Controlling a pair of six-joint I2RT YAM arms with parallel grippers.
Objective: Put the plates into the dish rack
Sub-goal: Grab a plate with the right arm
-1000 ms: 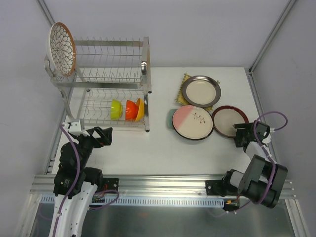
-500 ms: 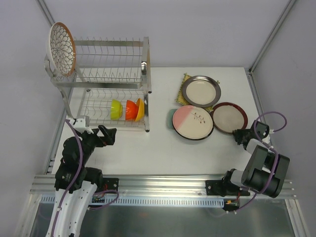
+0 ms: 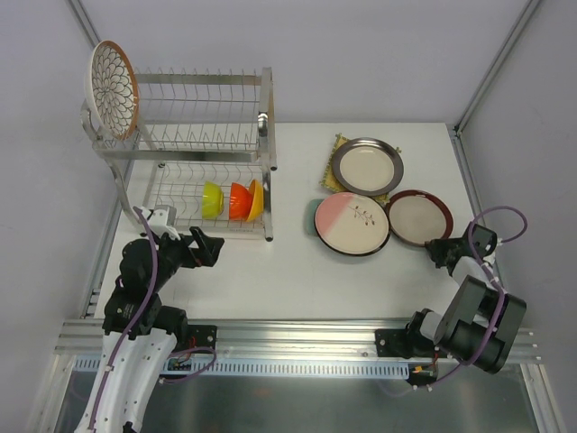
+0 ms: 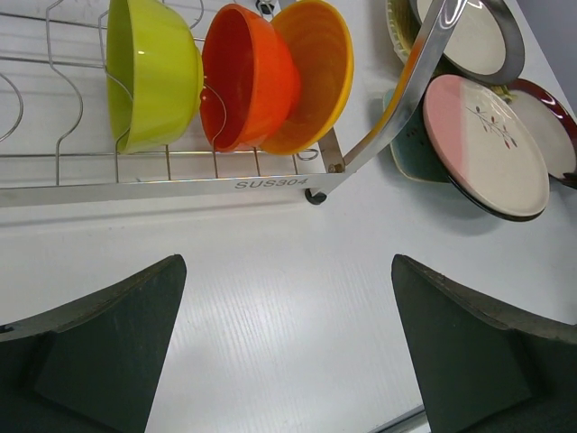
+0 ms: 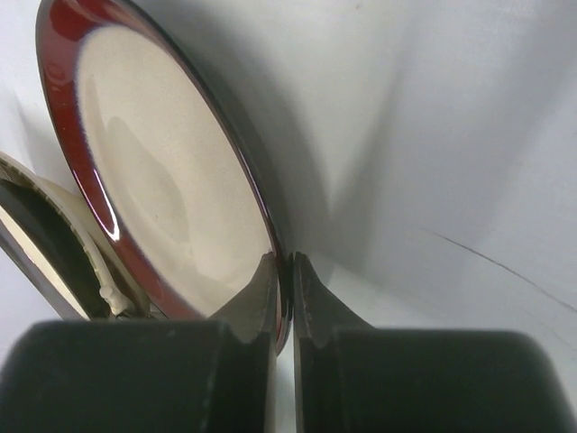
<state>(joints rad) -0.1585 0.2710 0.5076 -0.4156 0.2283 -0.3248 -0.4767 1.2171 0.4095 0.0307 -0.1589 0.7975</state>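
Only a sliver of the teal dish shows beneath the pink-and-white plate — likewise the yellow woven square under the dark-rimmed plate. The right gripper hides the near rim of the red-rimmed plate.

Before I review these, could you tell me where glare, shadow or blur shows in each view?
Right wrist: white glints on the red-rimmed plate, a broad soft shadow beside it, the right gripper dark and slightly soft. Left wrist: the dish rack mirrors colours in its tube; bowls sharp. Top external: even light, faint shadows.
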